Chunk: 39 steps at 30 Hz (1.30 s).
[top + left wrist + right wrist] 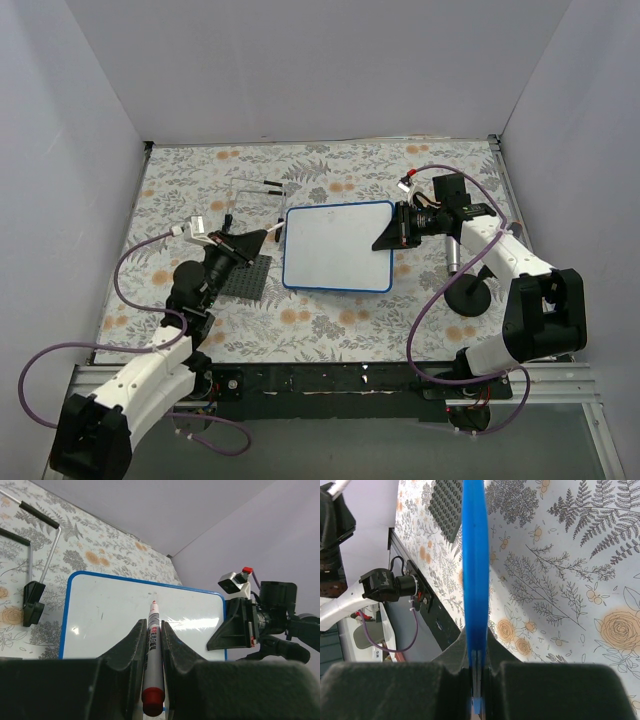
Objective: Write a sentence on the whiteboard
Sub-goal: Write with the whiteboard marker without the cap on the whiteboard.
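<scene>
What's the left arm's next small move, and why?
Probably bring the tip of the red-tipped white marker down onto the flat white blue-rimmed whiteboard to start writing: the board shows no lettering, the left jaws are shut on the marker aimed at it, the right jaws clamp its edge.

We list: flat white blue-rimmed whiteboard (475,580), edge-on at right wrist, face hidden; red-and-white marker pen (153,650), barrel print unreadable.

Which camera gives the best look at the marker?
The left wrist view: the marker is close up, clamped in the left gripper, tip toward the whiteboard. From the top it is too small to make out; the right wrist view misses it.
</scene>
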Tool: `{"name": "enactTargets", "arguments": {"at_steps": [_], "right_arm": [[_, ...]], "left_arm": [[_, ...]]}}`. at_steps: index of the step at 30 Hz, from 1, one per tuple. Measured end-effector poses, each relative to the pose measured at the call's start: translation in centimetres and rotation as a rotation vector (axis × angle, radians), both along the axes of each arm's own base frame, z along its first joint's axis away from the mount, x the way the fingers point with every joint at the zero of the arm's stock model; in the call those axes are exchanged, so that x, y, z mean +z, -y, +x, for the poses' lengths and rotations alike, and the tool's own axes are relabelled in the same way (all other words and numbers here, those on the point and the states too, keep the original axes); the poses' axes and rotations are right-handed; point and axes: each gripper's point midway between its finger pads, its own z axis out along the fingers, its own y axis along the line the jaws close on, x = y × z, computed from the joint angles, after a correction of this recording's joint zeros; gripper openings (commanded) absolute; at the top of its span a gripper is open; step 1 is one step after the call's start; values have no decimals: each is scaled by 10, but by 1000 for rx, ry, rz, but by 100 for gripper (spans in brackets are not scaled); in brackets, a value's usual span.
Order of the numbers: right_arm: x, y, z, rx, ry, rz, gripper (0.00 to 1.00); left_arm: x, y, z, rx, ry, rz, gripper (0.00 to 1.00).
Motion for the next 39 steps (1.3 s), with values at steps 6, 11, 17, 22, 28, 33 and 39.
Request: {"name": "enactTargets", "arguments": {"at_steps": [6,11,17,22,28,33,39], "right_arm": [[0,0,0,6,8,1,1],[0,0,0,11,16,1,1],[0,0,0,14,17,3,1],[-1,0,0,15,20,2,1],[-3,0,-2,20,20,4,1],[-3,0,-2,23,23,6,1],[-3,0,-2,29,28,9,1]], "left_arm": [[20,-9,-15,20,53,-11,0],[17,-14,-19,33,43,10,0],[12,-14,-20,29,28,24,0],[7,-14,-21,25,15,40,0],[4,-13,-20,26,2,24,0],[-10,-11,-13,29,-48,-15,0],[-33,-5,-1,20,-136,-22,0]]}}
